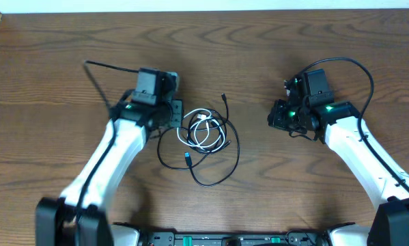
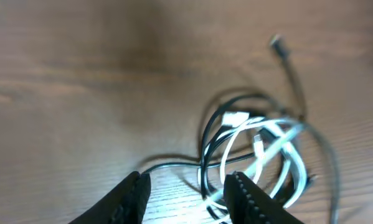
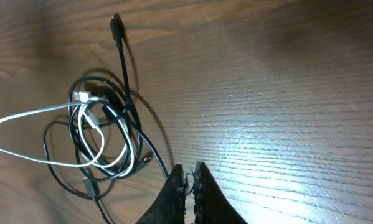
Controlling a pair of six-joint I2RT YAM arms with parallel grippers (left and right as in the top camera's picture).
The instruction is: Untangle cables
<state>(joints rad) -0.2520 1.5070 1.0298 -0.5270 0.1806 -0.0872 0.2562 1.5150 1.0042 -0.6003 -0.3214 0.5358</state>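
A tangle of thin cables lies at the table's middle: a white cable (image 1: 203, 130) coiled inside looping black cables (image 1: 218, 179), with a black plug end (image 1: 223, 98) pointing away. My left gripper (image 1: 175, 115) is open, just left of the tangle; in the left wrist view its jaws (image 2: 187, 186) straddle the near edge of the white cable (image 2: 286, 149) and a black cable (image 2: 206, 144). My right gripper (image 1: 278, 116) is shut and empty, off to the right of the tangle. The right wrist view shows its jaws (image 3: 188, 176) beside the white cable (image 3: 24, 118) and black cables (image 3: 125, 74).
The wooden table (image 1: 259, 41) fills all views. Thick black wires run from each arm, at the back left (image 1: 108, 67) and the back right (image 1: 354, 65). A dark rail (image 1: 231, 239) lines the front edge.
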